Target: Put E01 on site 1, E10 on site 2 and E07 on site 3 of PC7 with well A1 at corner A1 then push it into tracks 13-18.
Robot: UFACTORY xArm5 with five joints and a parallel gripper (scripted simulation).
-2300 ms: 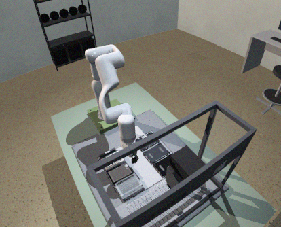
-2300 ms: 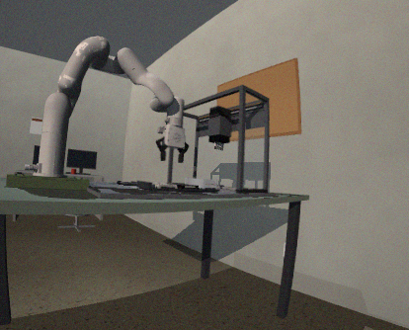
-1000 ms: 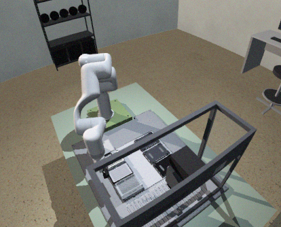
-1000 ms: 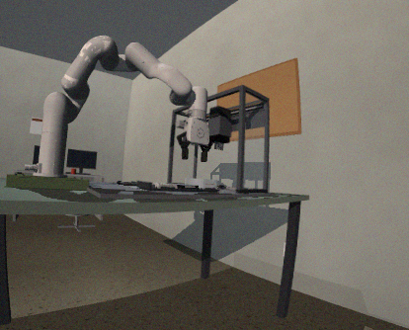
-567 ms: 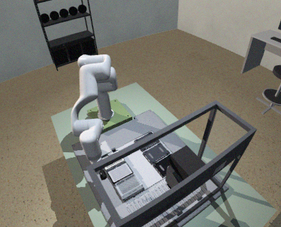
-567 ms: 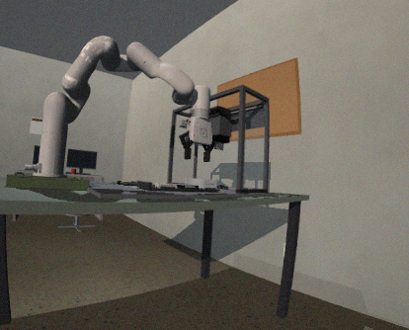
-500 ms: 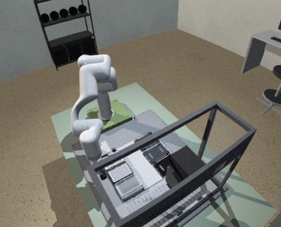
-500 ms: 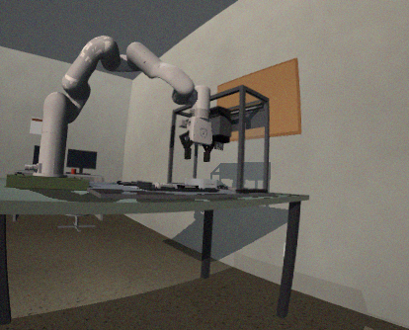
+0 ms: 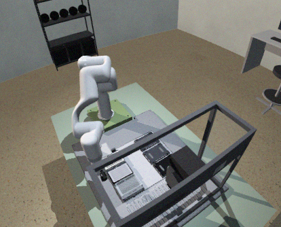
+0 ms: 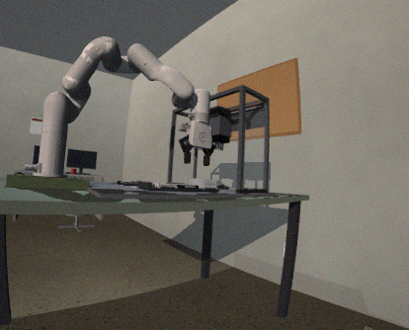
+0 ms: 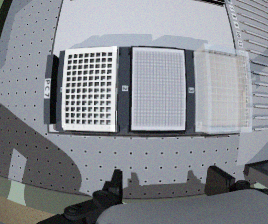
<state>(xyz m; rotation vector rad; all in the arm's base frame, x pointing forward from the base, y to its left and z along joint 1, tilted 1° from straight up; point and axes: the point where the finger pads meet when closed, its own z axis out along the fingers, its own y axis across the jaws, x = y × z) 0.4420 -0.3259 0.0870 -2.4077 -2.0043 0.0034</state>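
Observation:
The carrier PC7 lies on the apron with three plates on it in a row. In the wrist view the left plate [image 11: 88, 90] has a coarse grid of wells, the middle plate [image 11: 158, 90] a fine grid, and the right one [image 11: 221, 91] is pale. All three look flat. The carrier's handle end [image 11: 49, 90] is at the left. My gripper [image 11: 166, 183] is open and empty, well above the carrier's near side. It also shows in the exterior view [image 10: 196, 157]. The carrier also shows in the top view [image 9: 125, 178].
The ribbed loading rails [image 11: 254, 30] lie to the right of the carrier in the wrist view. The grey instrument frame [image 9: 180, 146] stands over the rails and partly hides the deck. A dark box [image 9: 186, 161] sits inside the frame.

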